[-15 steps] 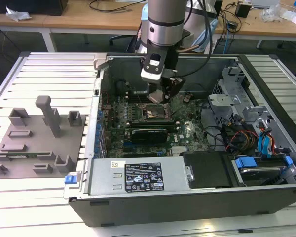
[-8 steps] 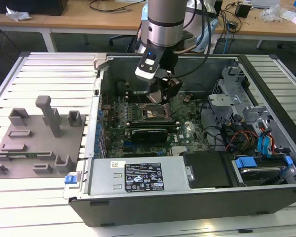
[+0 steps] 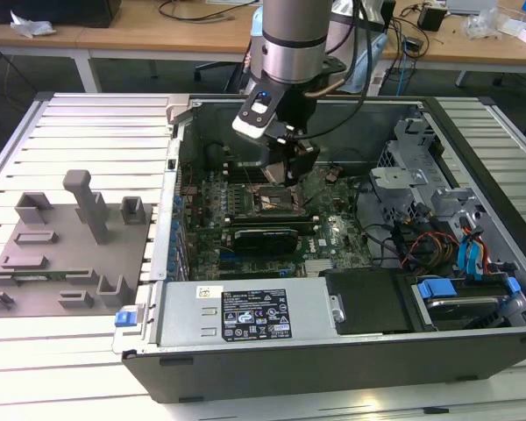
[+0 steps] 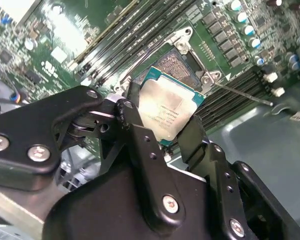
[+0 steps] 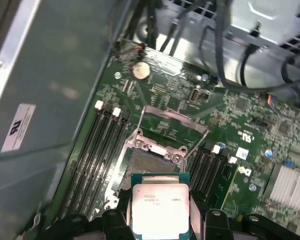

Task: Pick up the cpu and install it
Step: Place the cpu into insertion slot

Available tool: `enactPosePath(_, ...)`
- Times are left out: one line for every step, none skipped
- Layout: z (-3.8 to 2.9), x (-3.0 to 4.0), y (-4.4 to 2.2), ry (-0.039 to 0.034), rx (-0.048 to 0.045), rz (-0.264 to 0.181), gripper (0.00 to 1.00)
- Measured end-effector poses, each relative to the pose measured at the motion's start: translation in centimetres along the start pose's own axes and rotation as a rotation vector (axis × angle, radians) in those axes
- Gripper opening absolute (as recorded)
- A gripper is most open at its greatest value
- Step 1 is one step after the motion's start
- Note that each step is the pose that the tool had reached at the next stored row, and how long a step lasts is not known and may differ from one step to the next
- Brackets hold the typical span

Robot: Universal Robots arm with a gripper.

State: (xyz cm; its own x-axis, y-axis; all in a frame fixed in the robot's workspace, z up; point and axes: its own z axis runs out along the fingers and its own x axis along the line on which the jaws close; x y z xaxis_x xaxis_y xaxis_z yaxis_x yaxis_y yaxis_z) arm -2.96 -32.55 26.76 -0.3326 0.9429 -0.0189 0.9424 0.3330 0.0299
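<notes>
The cpu (image 4: 166, 106), a thin square chip with a pale silvery top and green rim, is clamped by its two edges between my black fingers (image 4: 136, 131). My gripper (image 4: 165, 115) is shut on it. It hangs a little above the open socket (image 4: 180, 62) on the green motherboard. In the first wrist view the cpu (image 5: 160, 209) sits just short of the socket (image 5: 149, 165), whose metal bracket (image 5: 174, 119) is flipped up. In the exterior view my gripper (image 3: 291, 173) is low inside the computer case, over the socket (image 3: 276, 202).
A grey box with a black label (image 3: 245, 314) lines the case's front. Memory slots (image 5: 92, 150) flank the socket. A dark expansion card (image 3: 265, 237) lies beside it. Drive cages and cables (image 3: 438, 210) are at the exterior view's right, a grey fixture plate (image 3: 61, 254) at its left.
</notes>
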Motion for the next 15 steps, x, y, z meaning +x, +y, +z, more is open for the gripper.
enactPosePath(0.02, 0.0, 0.0, -0.0007, 0.0004, 0.022, 0.55)
enactPosePath(0.03, 0.0, 0.0, -0.0014, 0.0009, 0.045, 0.55)
enactPosePath(0.04, 0.0, 0.0, -0.0019, 0.0012, 0.064, 0.55)
enactPosePath(0.06, 0.0, 0.0, -0.0026, 0.0016, 0.088, 0.55)
enactPosePath(0.08, 0.0, 0.0, -0.0031, 0.0019, 0.105, 0.55)
enactPosePath(0.1, 0.0, 0.0, -0.0036, 0.0023, 0.123, 0.55)
enactPosePath(0.12, 0.0, 0.0, -0.0042, 0.0026, 0.141, 0.55)
enactPosePath(0.16, 0.0, -0.01, -0.0055, 0.0035, 0.18, 0.55)
enactPosePath(0.16, 0.0, -0.01, -0.0059, 0.0038, 0.193, 0.55)
enactPosePath(0.16, 0.0, -0.01, -0.006, 0.0038, 0.194, 0.55)
enactPosePath(0.17, 0.0, -0.01, -0.0058, 0.0037, 0.194, 0.55)
enactPosePath(0.17, 0.0, -0.01, -0.0059, 0.0037, 0.195, 0.55)
enactPosePath(0.16, 0.0, -0.01, -0.0059, 0.0037, 0.195, 0.55)
enactPosePath(0.17, 0.0, -0.01, -0.0058, 0.0037, 0.195, 0.55)
enactPosePath(0.18, 0.0, -0.01, -0.0059, 0.0037, 0.196, 0.55)
